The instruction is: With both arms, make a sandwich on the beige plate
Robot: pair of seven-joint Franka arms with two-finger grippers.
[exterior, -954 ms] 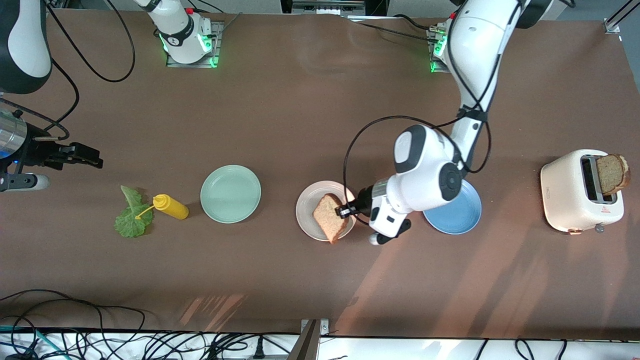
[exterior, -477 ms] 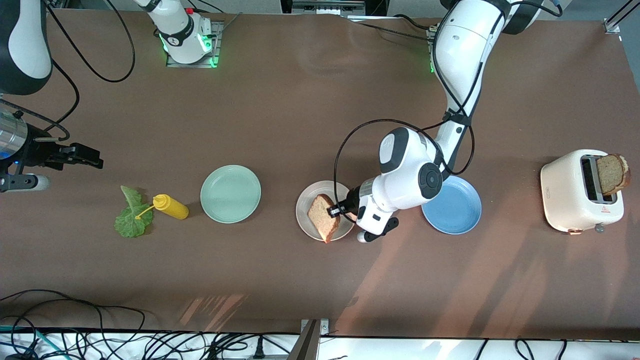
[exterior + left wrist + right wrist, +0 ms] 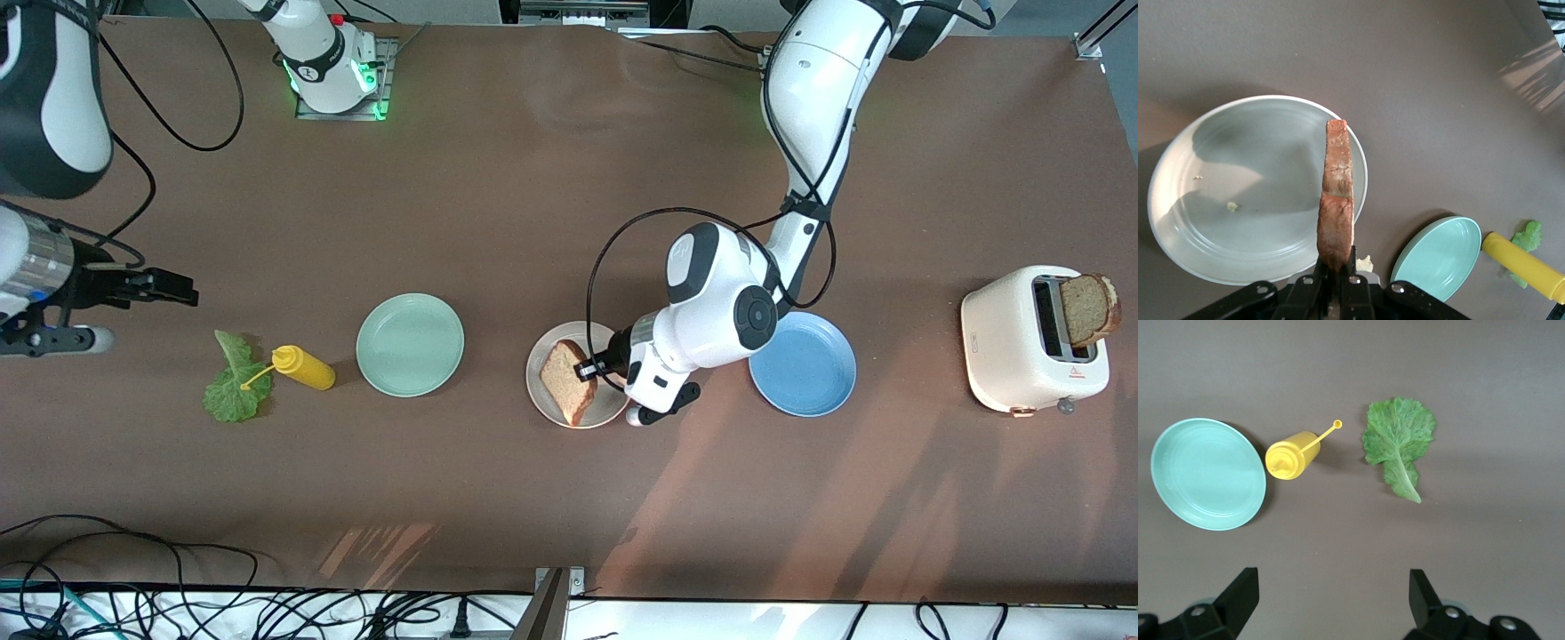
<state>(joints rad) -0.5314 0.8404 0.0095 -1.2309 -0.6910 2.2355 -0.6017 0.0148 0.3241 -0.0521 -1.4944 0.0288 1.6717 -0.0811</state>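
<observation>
Gripping a bread slice [image 3: 569, 391] by its edge, your left hand [image 3: 589, 369] hangs it over the beige plate [image 3: 542, 351], ready to lay flat. Your right hand [image 3: 173, 289] moves spread wide toward the lettuce leaf [image 3: 229, 391], likely for the next layer.

Two white arms here, glossy rounded shells with dark grey caps at the joints. The left arm [image 3: 813, 80] carries a black cable looping off its wrist and strapped along the forearm; a round dark disc marks its elbow joint. The right arm [image 3: 53, 98] shows a brushed silver wrist ring and a blue light spot. Its base [image 3: 333, 67] glows green at the foot, red button on top. Both grippers are black, angular: left gripper [image 3: 589, 369], right gripper [image 3: 173, 289].
</observation>
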